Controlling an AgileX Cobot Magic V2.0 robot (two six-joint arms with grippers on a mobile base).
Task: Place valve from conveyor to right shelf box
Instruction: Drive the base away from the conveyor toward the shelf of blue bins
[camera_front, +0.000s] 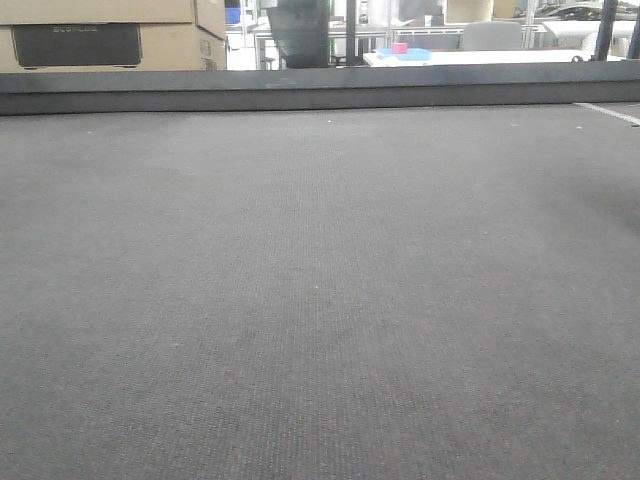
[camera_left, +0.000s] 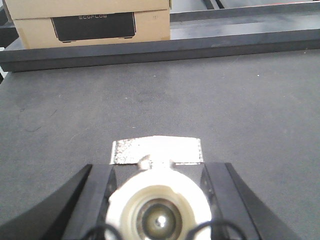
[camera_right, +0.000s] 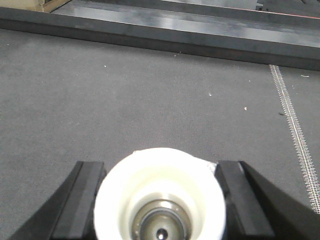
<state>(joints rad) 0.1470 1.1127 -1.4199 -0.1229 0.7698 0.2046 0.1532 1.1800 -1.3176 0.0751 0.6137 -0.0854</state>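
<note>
above the conveyor belt (camera_front: 320, 300), the right pincer (camera_right: 160, 165) clamps a white-capped valve (camera_right: 160, 195) (left pincer (camera_left: 157, 167) grips a second valve (camera_left: 157, 200)); next, likely, a carry rightward to the unseen shelf box.

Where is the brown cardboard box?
The cardboard box sits at the top left of the front view, just behind the far edge rail of the conveyor; the left wrist view shows it top left too.

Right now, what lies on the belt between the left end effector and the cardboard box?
Bare conveyor belt, then its dark edge rail, as the left wrist view shows.
</note>
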